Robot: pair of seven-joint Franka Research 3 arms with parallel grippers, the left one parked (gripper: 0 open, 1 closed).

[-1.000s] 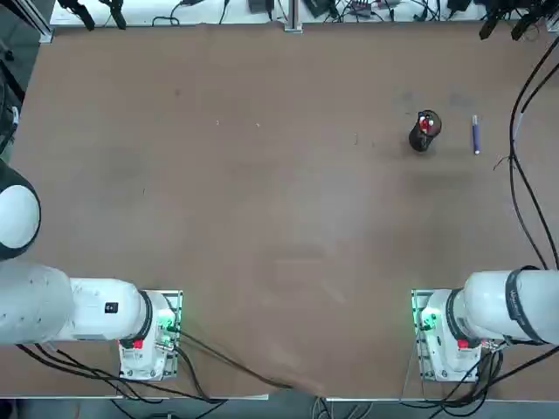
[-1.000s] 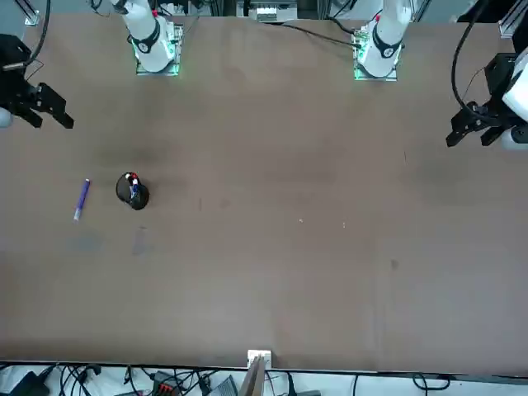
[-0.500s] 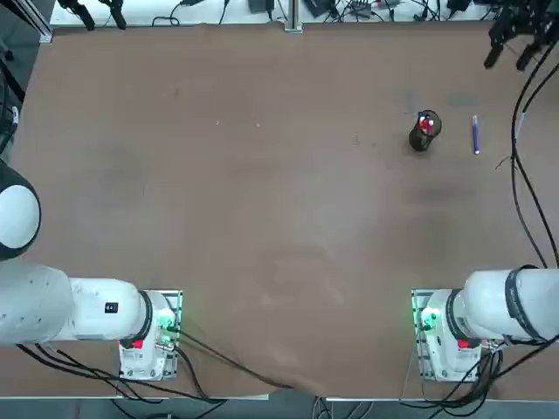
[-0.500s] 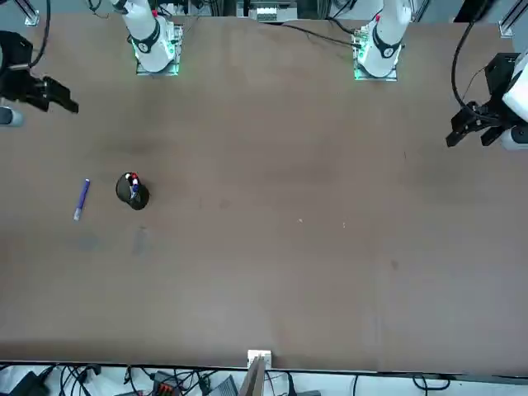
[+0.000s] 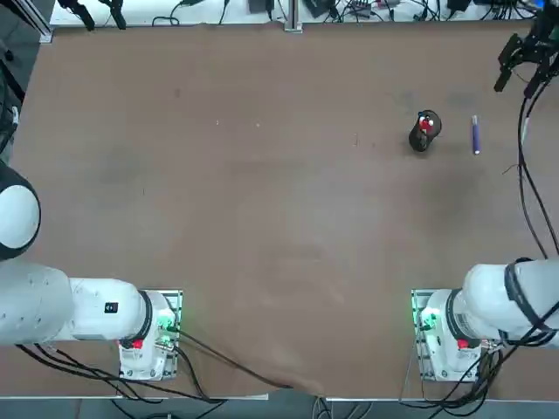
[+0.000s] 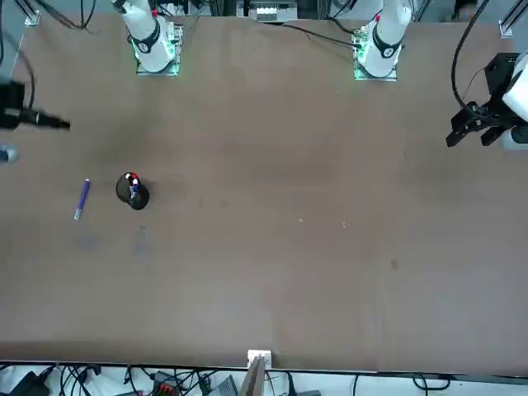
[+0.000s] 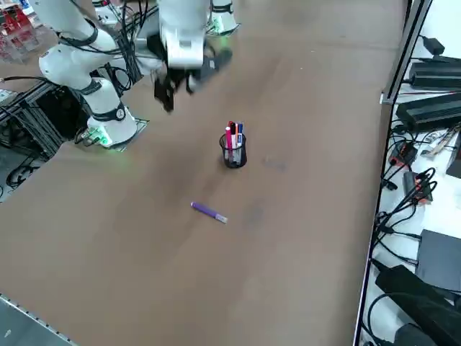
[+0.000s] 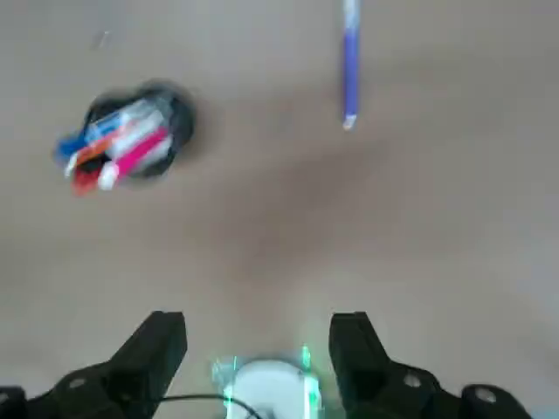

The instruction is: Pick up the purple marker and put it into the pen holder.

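Observation:
The purple marker (image 5: 476,135) (image 6: 82,199) (image 7: 209,212) (image 8: 350,61) lies flat on the brown table, just right of the pen holder (image 5: 424,133) (image 6: 133,191) (image 7: 233,153) (image 8: 131,140). That holder is a small black cup with red, blue and white pens standing in it. My right gripper (image 5: 516,85) (image 6: 58,124) (image 7: 178,96) (image 8: 256,336) hangs high above the table near its far right edge, beyond the marker. It is open, with nothing between its fingers. The wrist view looks down on both marker and holder.
Black cables (image 5: 527,183) trail along the table's right edge from my arm to its base (image 5: 444,336). Power bricks and cables (image 7: 431,108) lie on the ledge past the table's far edge.
My right gripper has shifted from the far right corner a little toward the marker, staying open. The marker and the pen holder have not moved.

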